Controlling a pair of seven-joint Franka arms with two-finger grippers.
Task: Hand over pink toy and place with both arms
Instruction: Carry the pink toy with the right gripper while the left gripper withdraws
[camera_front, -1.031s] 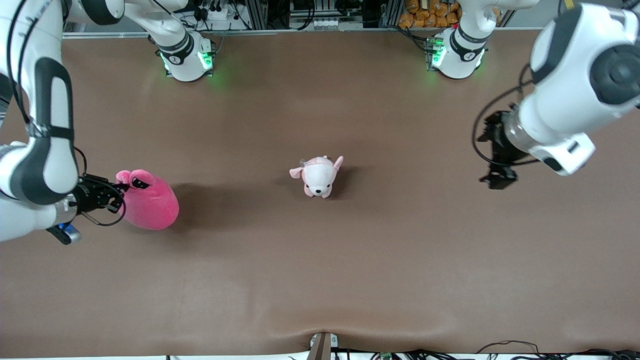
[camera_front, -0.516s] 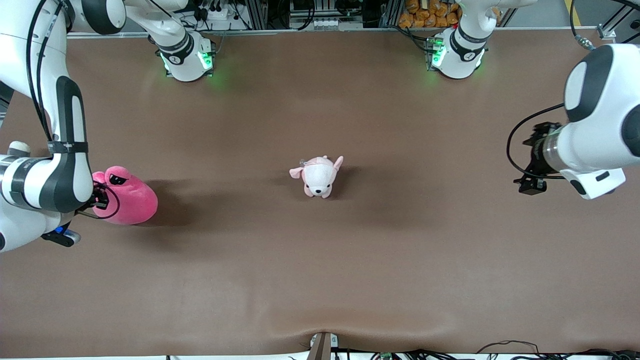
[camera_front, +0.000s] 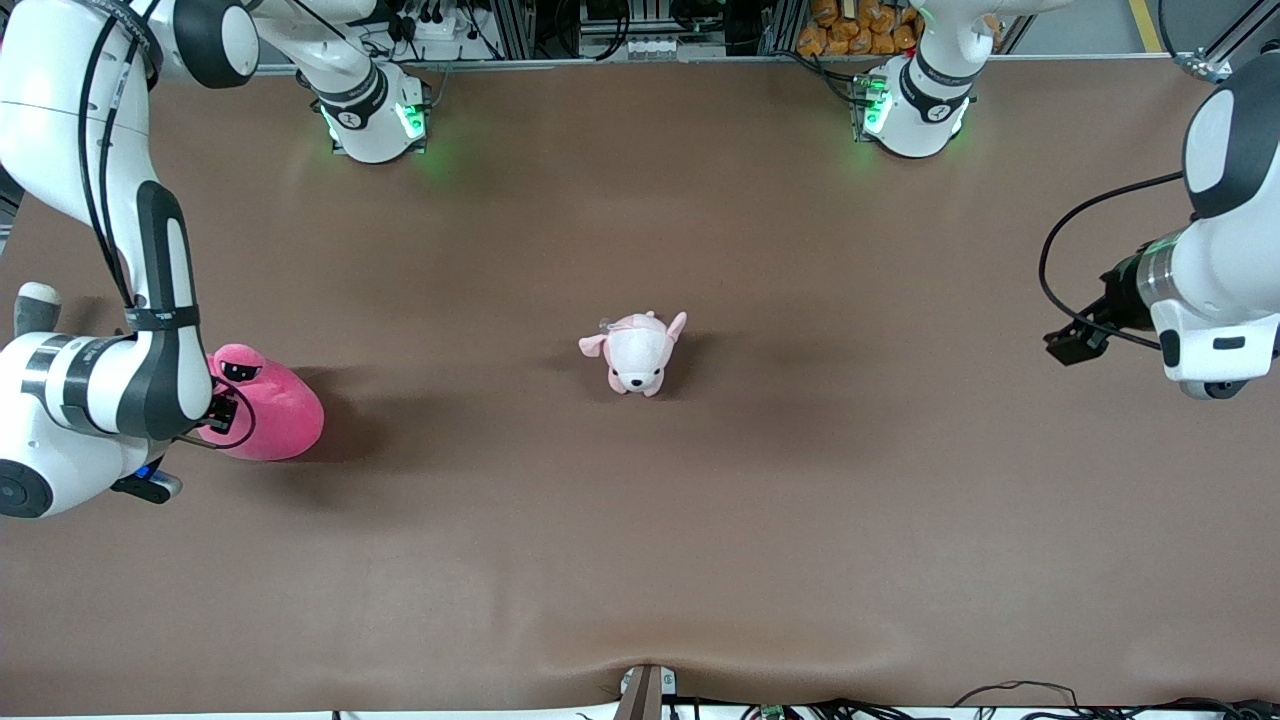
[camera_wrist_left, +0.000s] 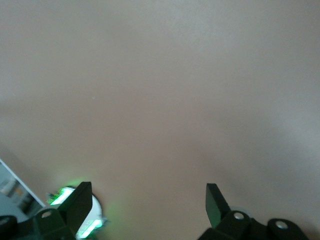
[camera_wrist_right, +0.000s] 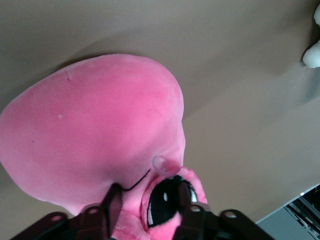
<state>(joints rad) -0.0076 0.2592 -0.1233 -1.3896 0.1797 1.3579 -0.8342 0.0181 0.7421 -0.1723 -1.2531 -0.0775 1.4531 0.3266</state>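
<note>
pink toy: set on the brown table at the right arm's end, well apart from the small puppy plush at the middle.
right gripper: jaws are parted around an eye stalk; whether the plush is pinched cannot be told.
left gripper: spread wide, nothing held, moving over bare table at the left arm's end.
handling: judged light, soft, squashy, not fragile; fabric should not slip.
hold point: the eye stalk or a fold of the body is best pinched.
</note>
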